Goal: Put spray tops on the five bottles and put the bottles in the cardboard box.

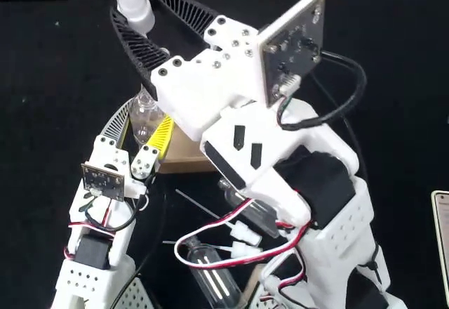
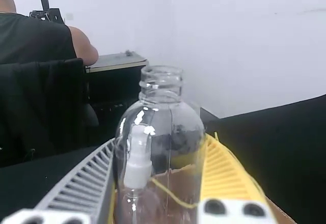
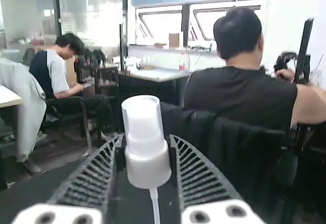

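Left gripper (image 1: 144, 112) clamps the bottle (image 2: 160, 147) upright, just beside the cardboard box (image 1: 184, 153) | right gripper (image 3: 146, 150) pinches the spray top (image 1: 132, 0), raised high | we see the box mostly hidden behind the right arm (image 1: 280, 161) | second bottle (image 1: 214, 275) lies low, partly under wires (image 1: 210, 233)

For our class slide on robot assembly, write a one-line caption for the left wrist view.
The left gripper holds a clear, uncapped bottle upright between its grey and yellow fingers.

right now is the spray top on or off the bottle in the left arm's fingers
Off. The bottle has a bare, open neck; a spray top is apart, held in the right arm's fingers.
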